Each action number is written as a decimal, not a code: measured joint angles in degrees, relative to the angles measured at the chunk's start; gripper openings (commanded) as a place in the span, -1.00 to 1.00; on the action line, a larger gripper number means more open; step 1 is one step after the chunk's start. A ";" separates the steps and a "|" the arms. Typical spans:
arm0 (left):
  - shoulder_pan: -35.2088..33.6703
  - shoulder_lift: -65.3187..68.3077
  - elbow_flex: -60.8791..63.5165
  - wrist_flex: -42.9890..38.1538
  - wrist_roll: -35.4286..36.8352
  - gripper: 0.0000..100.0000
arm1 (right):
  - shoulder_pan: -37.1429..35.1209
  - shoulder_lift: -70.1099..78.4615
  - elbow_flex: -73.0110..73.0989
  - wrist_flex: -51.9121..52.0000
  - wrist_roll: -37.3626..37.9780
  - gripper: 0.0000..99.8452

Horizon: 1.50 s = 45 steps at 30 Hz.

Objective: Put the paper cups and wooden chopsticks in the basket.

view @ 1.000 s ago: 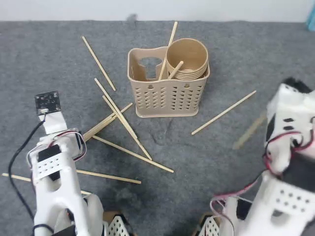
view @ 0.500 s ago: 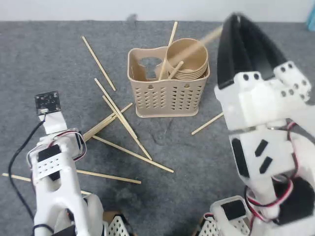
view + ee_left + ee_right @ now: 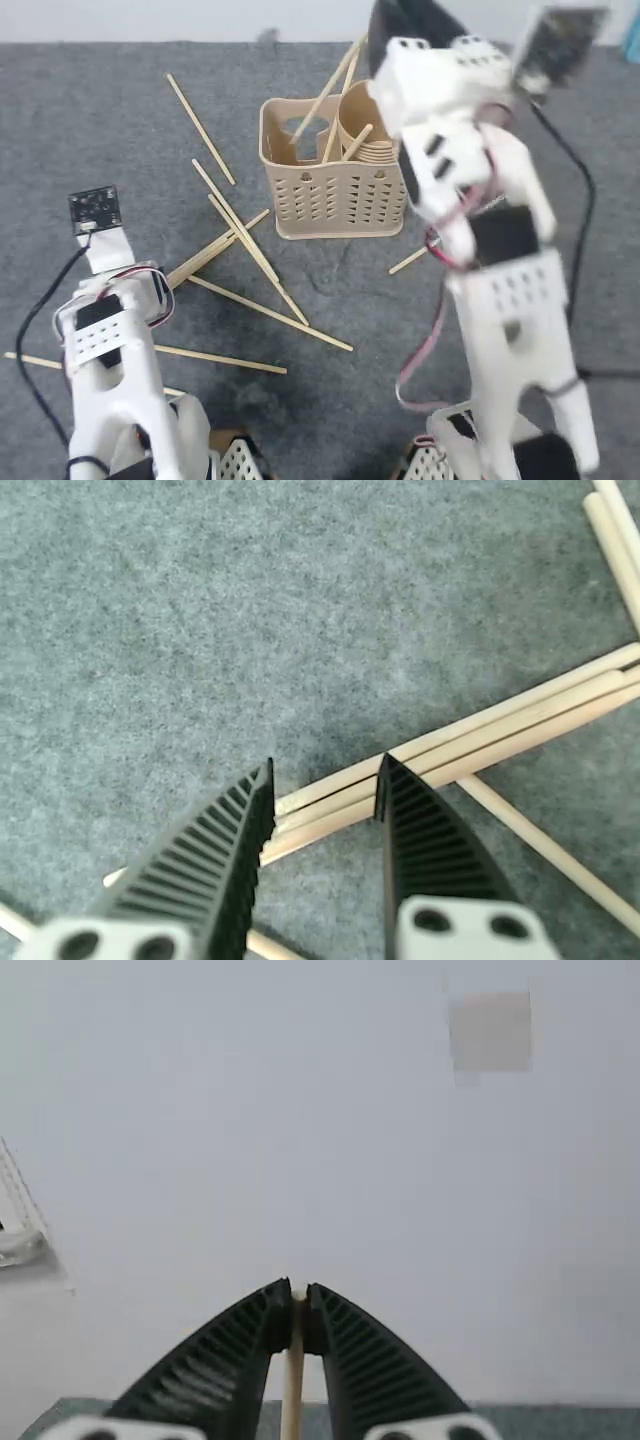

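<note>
Right gripper (image 3: 298, 1302), pinching one chopstick (image 3: 322, 96), has swung from 4 o'clock up to 12 o'clock over the basket (image 3: 340, 200). The chopstick's tip appears inside, so release is likely next. Left gripper (image 3: 325, 790) is spread above loose sticks (image 3: 500, 730) at 8 o'clock.

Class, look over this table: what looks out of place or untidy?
Wooden chopsticks lie scattered and crossed on the grey mat left of the basket, not inside it; another chopstick lies to its right.
</note>
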 measured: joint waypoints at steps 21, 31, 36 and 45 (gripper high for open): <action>0.00 0.00 0.00 0.00 0.00 -0.68 | -13.98 6.15 18.02 -0.53 10.37 -0.80; 0.00 0.00 0.00 0.00 0.00 -0.68 | -12.13 1.93 5.71 15.56 10.90 -0.57; 0.00 0.00 0.00 0.00 0.00 -0.68 | -8.70 -5.98 -1.67 24.97 10.90 -0.57; 0.00 0.00 0.00 0.00 0.00 -0.68 | 5.01 -25.85 -2.99 54.24 10.90 -0.86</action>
